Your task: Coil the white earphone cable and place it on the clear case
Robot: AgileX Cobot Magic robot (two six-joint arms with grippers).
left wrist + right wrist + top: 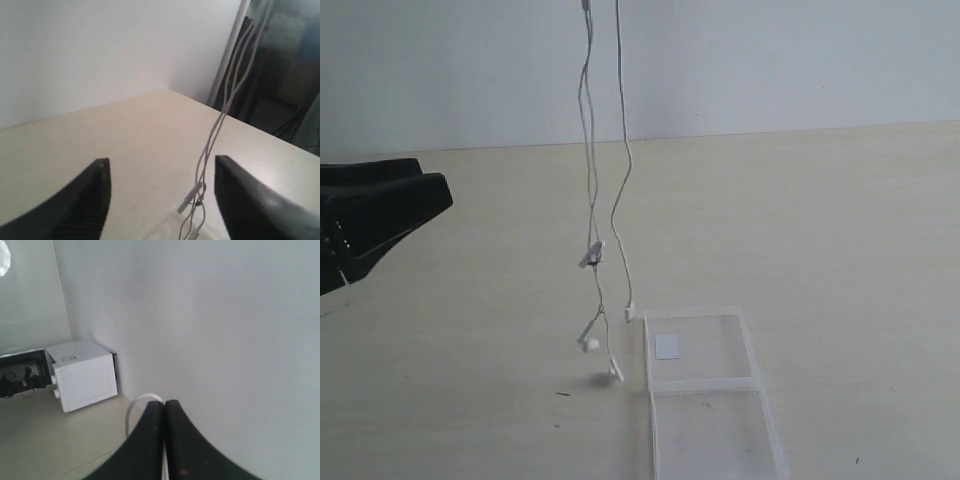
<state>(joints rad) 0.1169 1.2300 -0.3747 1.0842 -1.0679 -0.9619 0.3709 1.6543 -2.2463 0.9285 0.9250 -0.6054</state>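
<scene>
The white earphone cable (590,190) hangs in thin strands from above the top of the exterior view. Its inline piece (592,254), two earbuds (590,338) and plug (629,313) dangle just above the table, left of the clear case (705,398). The case lies open and flat with a white sticker (667,346). My right gripper (165,405) is shut on a loop of the cable (135,407); it is out of the exterior view. My left gripper (160,167) is open, raised at the left, with the cable (212,140) hanging beyond its fingers.
A pale wooden table (820,220) spreads under everything, with a white wall behind. In the right wrist view a white microwave-like box (82,375) stands on the floor by the wall. A dark doorway (280,75) shows beyond the table's far edge.
</scene>
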